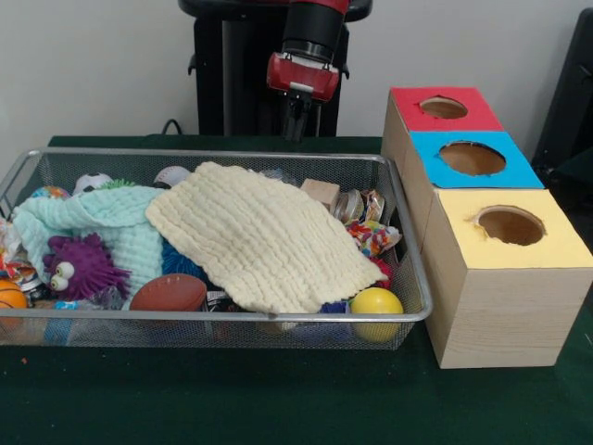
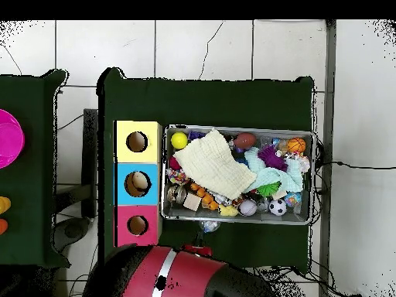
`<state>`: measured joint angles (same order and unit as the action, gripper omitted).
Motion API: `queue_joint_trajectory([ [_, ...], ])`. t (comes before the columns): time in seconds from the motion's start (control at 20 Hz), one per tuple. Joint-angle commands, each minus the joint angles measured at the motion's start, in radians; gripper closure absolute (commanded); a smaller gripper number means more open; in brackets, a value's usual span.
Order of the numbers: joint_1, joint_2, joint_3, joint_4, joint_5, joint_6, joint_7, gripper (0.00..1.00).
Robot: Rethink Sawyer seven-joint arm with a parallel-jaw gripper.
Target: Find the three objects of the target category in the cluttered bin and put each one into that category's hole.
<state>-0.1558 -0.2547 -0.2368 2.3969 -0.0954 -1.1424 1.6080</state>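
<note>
Wire-mesh metal bin (image 1: 408,278); waffle-textured cream cloth (image 1: 264,236); wood-grain boxes (image 1: 500,306); glossy yellow ball (image 1: 376,303).

No readable text or labels, though the snack wrappers (image 1: 363,206) may carry print.

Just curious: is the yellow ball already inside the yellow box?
No, the yellow ball lies in the wire basket's corner, beside the yellow box.
</note>
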Motion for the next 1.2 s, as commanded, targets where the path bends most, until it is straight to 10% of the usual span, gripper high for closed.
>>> queue_joint_trajectory([
  [0.05, -0.014, 0.127, 0.036, -0.195, 0.016, -0.099, 0.242, 1.0],
  [0.7, -0.017, 0.165, 0.039, -0.219, 0.018, -0.128, 0.242, 1.0],
  [0.75, -0.018, 0.166, 0.039, -0.22, 0.016, -0.13, 0.243, 0.0],
  [1.2, -0.018, 0.171, 0.041, -0.229, 0.015, -0.117, 0.237, 0.0],
])
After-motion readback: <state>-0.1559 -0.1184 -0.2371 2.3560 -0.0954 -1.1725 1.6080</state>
